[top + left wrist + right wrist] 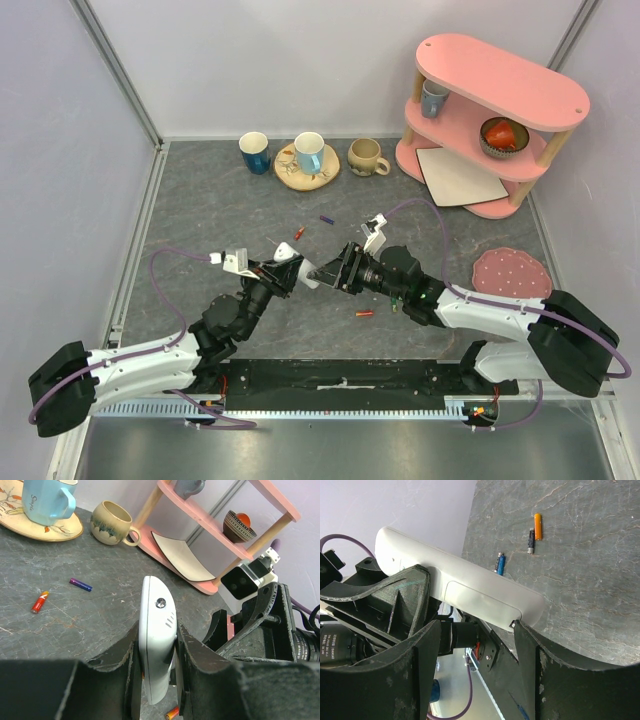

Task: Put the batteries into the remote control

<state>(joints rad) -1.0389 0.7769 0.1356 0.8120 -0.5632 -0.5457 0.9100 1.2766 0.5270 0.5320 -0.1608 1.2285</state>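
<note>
Dark fingers (120, 675) of the left hand (157, 640) fill the bottom of its wrist view. They are clamped tight on the two long sides of the remote control (156, 610), which is held in the air above the middle of the counter (200, 220), somewhat toward its near edge. Its long axis runs across the left hand's fingers, so it lies crosswise in front of the right hand (472, 635). That hand's fingers stand apart on either side of one end of the remote without clearly gripping it; whether either tip touches the plastic I cannot tell.

What the next move turns on, as I judge it, is that the remote's back faces the right hand, with the battery cover (482, 602) apparently in place. That leaves the right hand free to work it.

None of the batteries is in a hand. A red-orange battery (365, 314) lies on the counter just beside the right arm, toward the near edge. A purple battery (326, 218) and a red-and-white battery (299, 234) lie beyond both hands, toward the far edge. The right wrist view also shows a blue battery (500, 563) on the counter just past the remote.

What looks like a round dark button shows in the left wrist view; a screen shows in no view. From above, only a sliver of white appears between the hands, and the cover's catch is too small to make out.
</note>
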